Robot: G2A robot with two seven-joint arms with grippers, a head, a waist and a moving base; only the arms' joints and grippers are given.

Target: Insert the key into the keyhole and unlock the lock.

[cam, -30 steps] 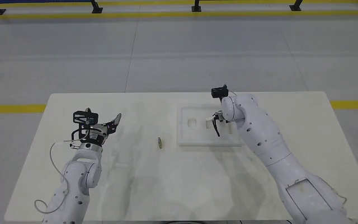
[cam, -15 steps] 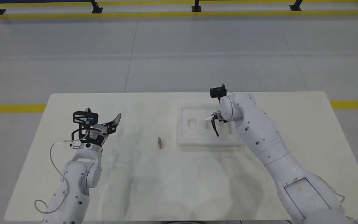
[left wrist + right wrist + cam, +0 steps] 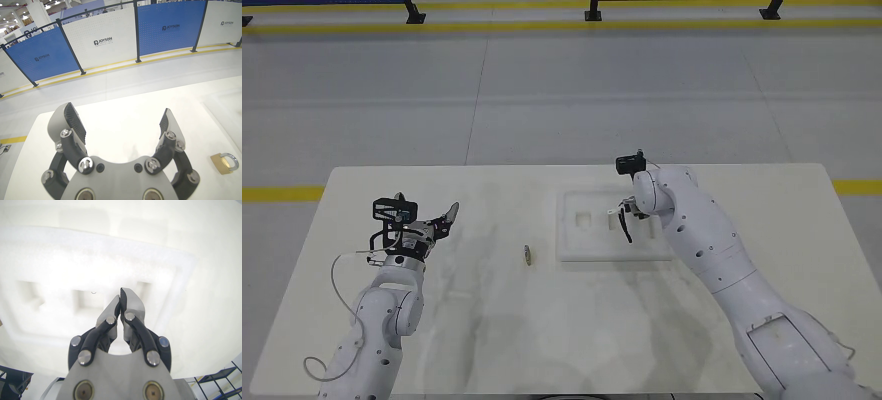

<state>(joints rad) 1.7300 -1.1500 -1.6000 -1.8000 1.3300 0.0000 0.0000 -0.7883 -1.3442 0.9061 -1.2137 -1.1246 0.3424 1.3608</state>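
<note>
A brass padlock (image 3: 528, 254) with a silver shackle lies on the white table, left of the foam tray; it also appears in the left wrist view (image 3: 224, 163). My left gripper (image 3: 444, 219) (image 3: 118, 108) hangs open and empty over the table's left part, well apart from the padlock. My right gripper (image 3: 626, 230) (image 3: 120, 293) is shut above the white foam tray (image 3: 587, 247) (image 3: 56, 262), its tips over the tray's square recesses. No key is visible between its pads. A thin dark curved mark (image 3: 93, 292) sits in one recess; I cannot tell what it is.
The foam tray sits at the table's back middle, with shallow square recesses (image 3: 586, 217) in it. Bare white tabletop (image 3: 572, 320) stretches in front of the padlock and tray. The table's far edge drops to a grey floor with yellow lines.
My right arm has shifted slightly left over the tray, its gripper closing from partly open to shut. The left arm and the padlock have not moved.
</note>
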